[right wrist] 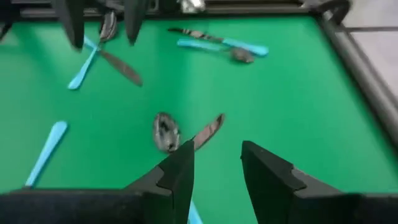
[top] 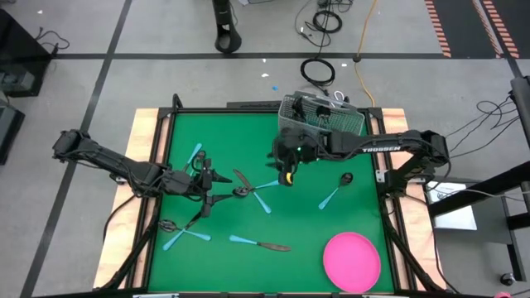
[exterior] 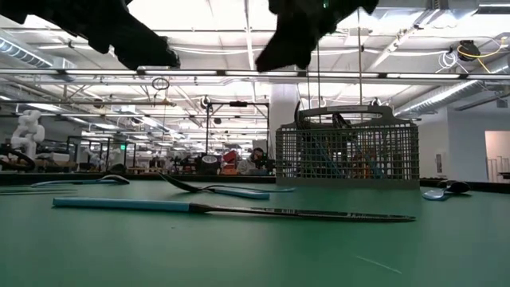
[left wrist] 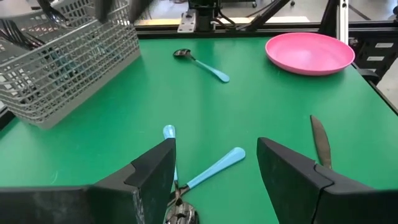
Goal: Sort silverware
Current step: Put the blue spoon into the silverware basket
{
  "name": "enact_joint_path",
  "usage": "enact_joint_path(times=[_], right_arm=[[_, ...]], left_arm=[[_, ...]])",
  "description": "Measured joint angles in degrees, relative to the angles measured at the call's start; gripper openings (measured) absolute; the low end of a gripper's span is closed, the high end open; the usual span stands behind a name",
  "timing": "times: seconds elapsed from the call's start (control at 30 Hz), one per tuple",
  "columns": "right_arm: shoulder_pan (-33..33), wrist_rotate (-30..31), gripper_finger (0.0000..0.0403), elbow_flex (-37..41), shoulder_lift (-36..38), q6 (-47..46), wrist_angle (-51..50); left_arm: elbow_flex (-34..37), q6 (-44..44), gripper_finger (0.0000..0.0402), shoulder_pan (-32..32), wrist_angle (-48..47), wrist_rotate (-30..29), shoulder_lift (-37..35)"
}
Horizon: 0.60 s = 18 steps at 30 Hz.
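The silverware, with light blue handles and dark heads, lies scattered flat on the green mat [top: 273, 223]: three crossed pairs [top: 248, 192], a spoon [top: 334, 192] and a knife. My left gripper [top: 217, 184] [left wrist: 214, 155] is open and hovers over one pair, with two blue handles [left wrist: 214, 168] and a dark head [left wrist: 180, 214] between its fingers. My right gripper [top: 287, 170] [right wrist: 217, 155] is open and empty, raised above the mat just near the grey mesh caddy [top: 323, 116]; a spoon head [right wrist: 165, 132] and a knife blade [right wrist: 208, 130] lie beyond its fingers.
The caddy [exterior: 347, 153] [left wrist: 62, 62] stands at the far edge and holds some pieces upright. The pink plate [top: 352, 259] [left wrist: 309, 53] sits in the near right corner. A knife [exterior: 231, 209] lies close to the near edge. A raised frame rims the mat.
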<state>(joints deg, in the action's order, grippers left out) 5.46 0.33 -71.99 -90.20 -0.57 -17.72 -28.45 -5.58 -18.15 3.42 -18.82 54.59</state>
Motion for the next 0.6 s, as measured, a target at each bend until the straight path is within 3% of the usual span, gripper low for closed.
enact_joint_path(times=[0.23,0.47,0.6], right_arm=[[1.0,-0.2,0.0123,-0.3,-8.3,-0.3,12.6],[4.5,-1.1,0.0123,-14.1,-20.3,2.3,14.4],[6.7,-8.2,0.0123,-23.5,-29.3,4.3,14.8]], left_arm=[[0.0,-1.1,0.0228,0.0,-0.3,-0.2,-0.3],[0.0,-5.4,0.0228,0.0,-4.5,-0.3,-2.0],[-0.1,-12.0,0.0228,0.0,-10.7,-1.0,-3.6]])
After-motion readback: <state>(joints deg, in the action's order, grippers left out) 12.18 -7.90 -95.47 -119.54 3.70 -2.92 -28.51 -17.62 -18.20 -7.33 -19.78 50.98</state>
